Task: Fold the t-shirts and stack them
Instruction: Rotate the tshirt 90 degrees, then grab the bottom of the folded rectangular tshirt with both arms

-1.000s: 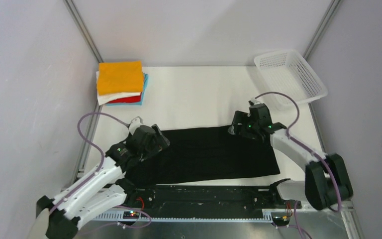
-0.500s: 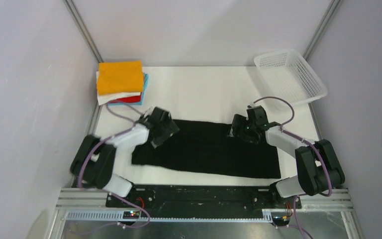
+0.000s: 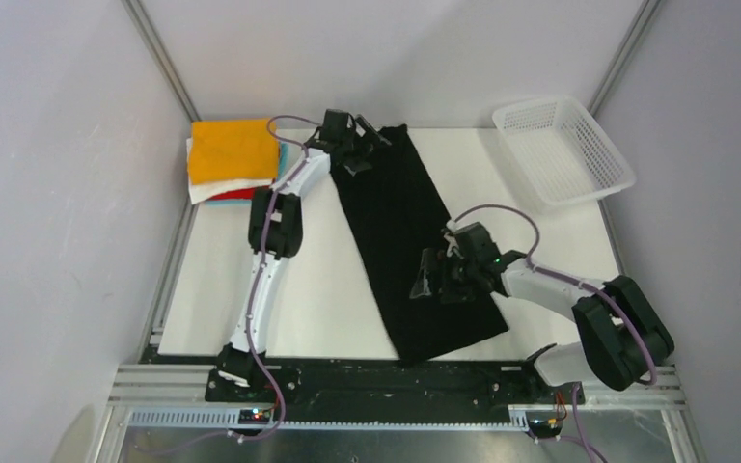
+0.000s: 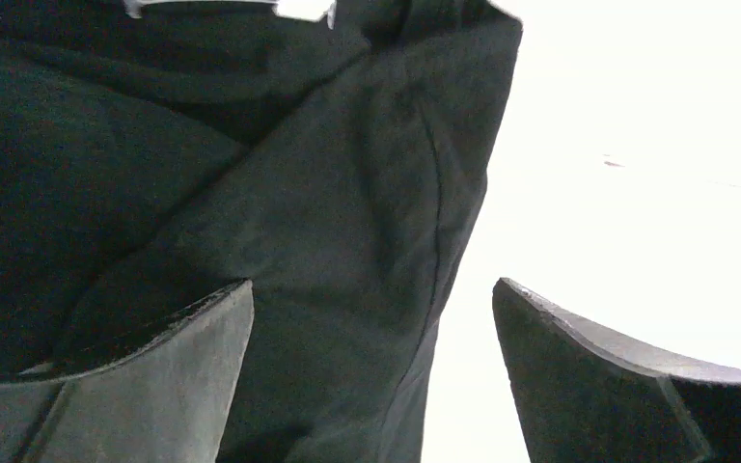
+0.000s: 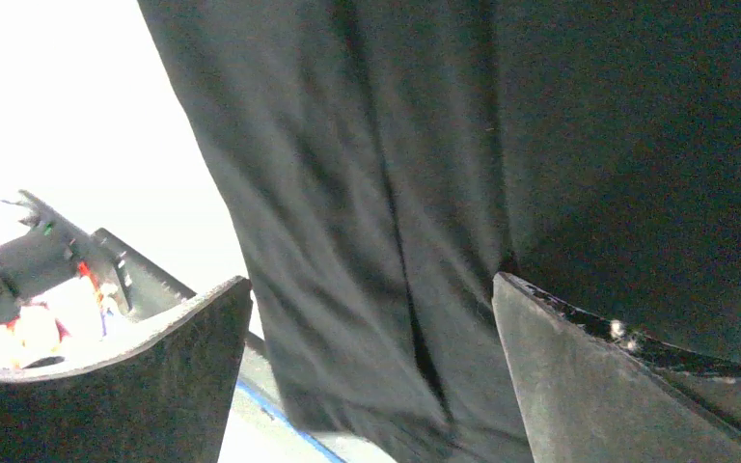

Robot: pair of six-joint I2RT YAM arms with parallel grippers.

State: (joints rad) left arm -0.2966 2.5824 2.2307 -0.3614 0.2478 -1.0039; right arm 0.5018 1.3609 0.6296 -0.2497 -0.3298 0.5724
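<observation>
The black t-shirt (image 3: 396, 222) lies flat as a long folded strip, running from the table's back centre toward the front right. My left gripper (image 3: 357, 145) reaches far back over its far end, beside the stack. In the left wrist view the left gripper (image 4: 371, 289) stands open, with the black cloth (image 4: 328, 193) under the left finger and in the gap. My right gripper (image 3: 434, 280) hovers over the strip's near half. In the right wrist view the right gripper (image 5: 371, 285) is open above the cloth (image 5: 396, 145). The folded stack sits back left with the orange shirt (image 3: 233, 148) on top, then white (image 3: 214, 188), red (image 3: 246, 193) and light-blue (image 3: 283, 159).
A white mesh basket (image 3: 564, 149) stands at the back right corner. The white tabletop (image 3: 251, 280) shows bare left of the strip. A black rail (image 3: 396, 381) with the arm bases runs along the near edge. Grey walls close in both sides.
The black t-shirt has turned from lying crosswise to running front to back. My left arm swung out to the far back; my right gripper moved nearer and left.
</observation>
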